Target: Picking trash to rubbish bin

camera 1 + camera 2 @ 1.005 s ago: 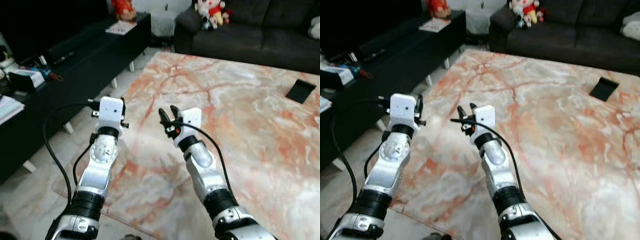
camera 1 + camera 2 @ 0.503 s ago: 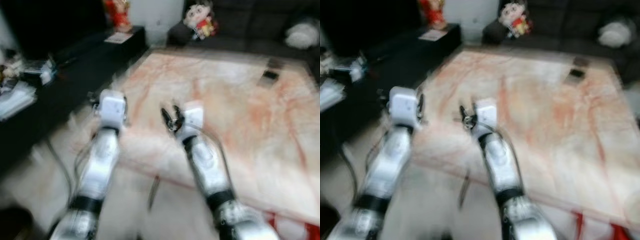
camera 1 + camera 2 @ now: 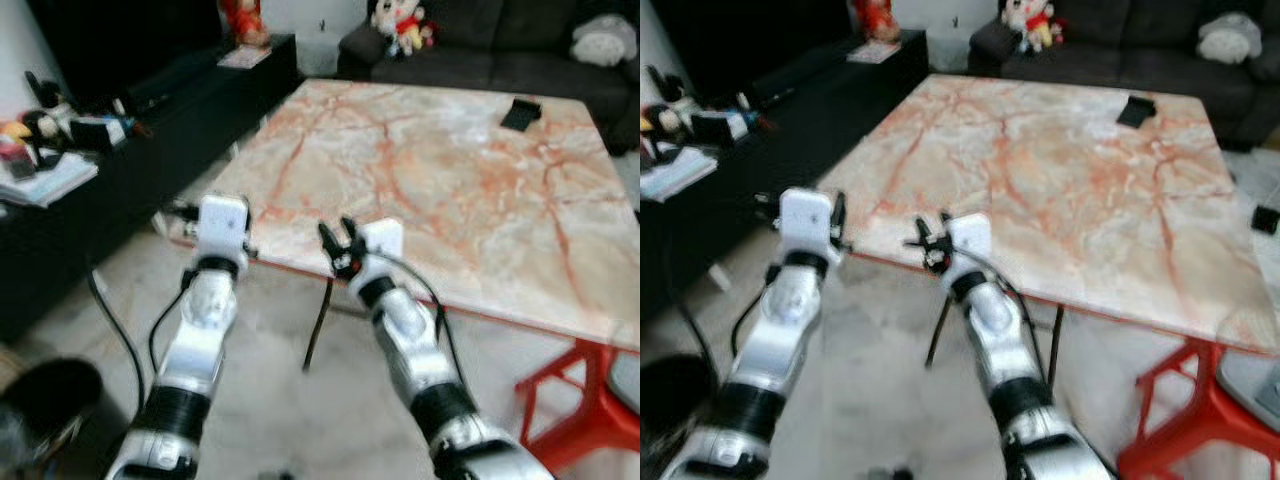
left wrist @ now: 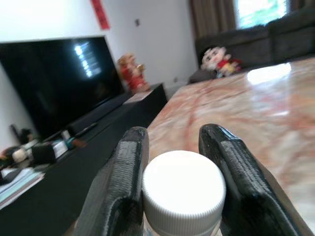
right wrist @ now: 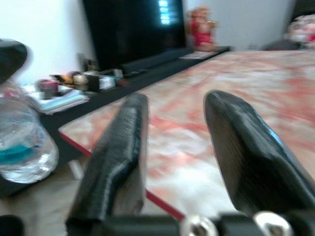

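Between your left hand's (image 4: 172, 196) two black fingers (image 4: 120, 187) sits a clear plastic bottle (image 4: 183, 191), white cap toward the wrist camera; the fingers press against the cap on both sides, so this hand is clamped on the trash; the bottle's long axis seems to run down across the fingers, though its body is mostly hidden; the right wrist view catches the bottle's clear, blue-tinted body beside the right hand. Your right hand (image 3: 338, 245) hovers just beside the left, fingers spread and holding nothing, at the near edge of the desk (image 3: 450, 150); the left arm is plainly the one carrying. A dark round shape (image 3: 45, 400), possibly the rubbish bin, lies low on the floor to your left and behind the left hand; you cannot tell for certain what it is; the next move likely means turning left and lowering that hand. The desk is pink-veined marble with dark legs (image 3: 570, 420), carrying a small black object (image 3: 521, 113) at its far side; a black TV bench (image 3: 130, 130) runs along the left; a dark sofa (image 3: 480, 50) with plush toys (image 3: 400, 25) stands beyond; the floor is pale.
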### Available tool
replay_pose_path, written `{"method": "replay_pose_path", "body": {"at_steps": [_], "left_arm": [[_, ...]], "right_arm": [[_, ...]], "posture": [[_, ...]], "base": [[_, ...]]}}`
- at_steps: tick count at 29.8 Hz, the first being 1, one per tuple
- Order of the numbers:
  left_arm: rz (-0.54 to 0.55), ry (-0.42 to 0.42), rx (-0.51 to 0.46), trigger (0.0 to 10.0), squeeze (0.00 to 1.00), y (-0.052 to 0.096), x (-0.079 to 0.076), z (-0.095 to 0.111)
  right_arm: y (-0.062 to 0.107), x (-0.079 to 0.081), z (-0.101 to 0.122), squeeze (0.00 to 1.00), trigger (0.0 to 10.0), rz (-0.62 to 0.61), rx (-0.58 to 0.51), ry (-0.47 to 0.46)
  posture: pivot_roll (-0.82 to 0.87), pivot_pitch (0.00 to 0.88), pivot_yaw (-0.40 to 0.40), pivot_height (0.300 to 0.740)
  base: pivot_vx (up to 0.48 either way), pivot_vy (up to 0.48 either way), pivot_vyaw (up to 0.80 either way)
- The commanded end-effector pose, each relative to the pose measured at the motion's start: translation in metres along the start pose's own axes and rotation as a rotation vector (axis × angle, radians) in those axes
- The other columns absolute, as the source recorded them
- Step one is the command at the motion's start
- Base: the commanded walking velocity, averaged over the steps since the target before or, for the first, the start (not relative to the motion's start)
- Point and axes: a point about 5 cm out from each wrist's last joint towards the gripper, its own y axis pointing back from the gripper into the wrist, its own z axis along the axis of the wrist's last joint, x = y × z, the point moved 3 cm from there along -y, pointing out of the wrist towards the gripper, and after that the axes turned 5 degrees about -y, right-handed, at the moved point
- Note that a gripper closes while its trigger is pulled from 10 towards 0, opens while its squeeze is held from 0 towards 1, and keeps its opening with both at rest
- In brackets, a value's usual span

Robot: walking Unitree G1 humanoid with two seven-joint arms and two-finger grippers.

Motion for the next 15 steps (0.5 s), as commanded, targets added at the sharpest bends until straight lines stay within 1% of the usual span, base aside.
{"method": "replay_pose_path", "body": {"at_steps": [1, 7, 11, 12, 13, 15], "left_arm": [[0.016, -0.014, -0.020, 10.0, 0.00, -0.003, 0.008, 0.005], [0.017, -0.014, -0.016, 10.0, 0.00, -0.003, 0.008, 0.004], [0.023, -0.013, 0.039, 10.0, 0.00, 0.003, 0.013, -0.011], [0.014, -0.018, 0.062, 10.0, 0.00, 0.007, 0.015, -0.019], [0.014, -0.018, 0.062, 10.0, 0.00, 0.007, 0.015, -0.019], [-0.027, -0.052, 0.190, 10.0, 0.00, 0.028, 0.025, -0.061]], "right_arm": [[-0.005, 0.010, 0.003, 0.00, 10.0, 0.023, -0.011, -0.007], [-0.004, 0.008, 0.002, 0.00, 10.0, 0.019, -0.005, -0.006], [0.003, -0.002, -0.009, 0.00, 10.0, -0.008, 0.040, 0.006], [0.006, -0.006, -0.015, 0.00, 10.0, -0.021, 0.067, 0.009], [0.006, -0.006, -0.015, 0.00, 10.0, -0.021, 0.067, 0.009], [0.027, -0.030, -0.046, 0.00, 10.0, -0.098, 0.201, 0.024]], "posture": [[0.05, 0.005, 0.014, 0.740], [0.05, 0.005, 0.014, 0.740], [0.05, 0.005, 0.014, 0.740], [0.05, 0.005, 0.014, 0.740], [0.05, 0.005, 0.014, 0.740], [0.05, 0.007, 0.013, 0.740]], "base": [[-0.240, 0.000, 0.00], [0.000, 0.000, 0.00], [0.000, 0.000, 0.00], [0.000, 0.000, 0.00], [0.000, 0.000, 0.00], [0.000, 0.000, 0.00]]}}
